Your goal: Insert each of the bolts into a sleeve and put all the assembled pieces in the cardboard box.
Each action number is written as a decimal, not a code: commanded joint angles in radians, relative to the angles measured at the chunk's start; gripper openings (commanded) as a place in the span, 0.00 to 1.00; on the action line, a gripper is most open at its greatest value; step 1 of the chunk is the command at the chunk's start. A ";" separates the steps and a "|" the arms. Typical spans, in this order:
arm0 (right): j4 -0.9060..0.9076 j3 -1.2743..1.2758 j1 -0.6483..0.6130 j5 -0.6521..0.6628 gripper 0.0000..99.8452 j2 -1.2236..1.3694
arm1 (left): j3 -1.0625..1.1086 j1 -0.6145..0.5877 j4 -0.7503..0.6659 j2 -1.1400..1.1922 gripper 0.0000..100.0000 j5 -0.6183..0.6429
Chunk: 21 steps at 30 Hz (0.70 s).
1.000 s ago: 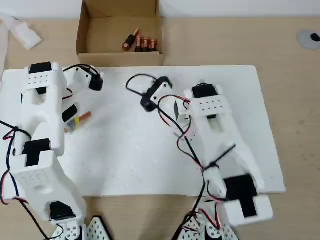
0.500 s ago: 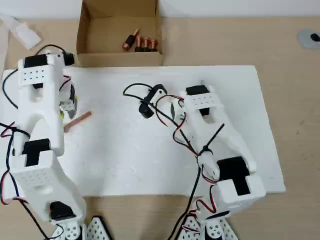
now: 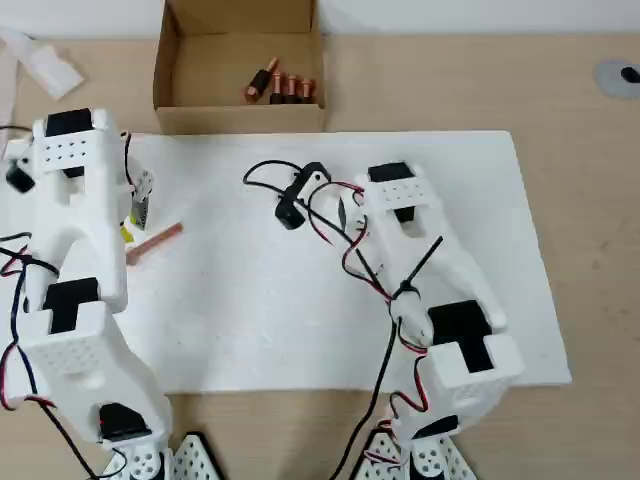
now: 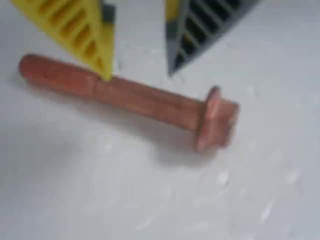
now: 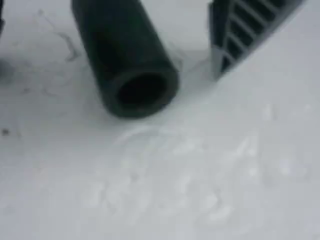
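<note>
On the white foam mat (image 3: 300,330), your left gripper (image 4: 139,75) hangs with fingers apart just over the copper bolt (image 4: 135,97), which lies flat with its long axis running from finger to finger, so a wrist turn looks needed.

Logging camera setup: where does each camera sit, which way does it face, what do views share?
High view: fixed overhead, looking down on white foam mat, brown cardboard box, left tool and right tool.
Left wrist view: rides by the left tool, facing down at a copper flanged bolt lying on the mat; its yellow and dark fingers show.
Right wrist view: rides by the right tool, facing a black tubular sleeve on the mat; one ribbed dark finger shows.
Shared: high and left wrist views both show the bolt.
</note>
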 commanded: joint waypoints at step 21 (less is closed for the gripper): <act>-0.003 -0.033 -0.010 0.014 0.33 0.007 | 0.267 -0.002 -0.259 -0.012 0.08 0.120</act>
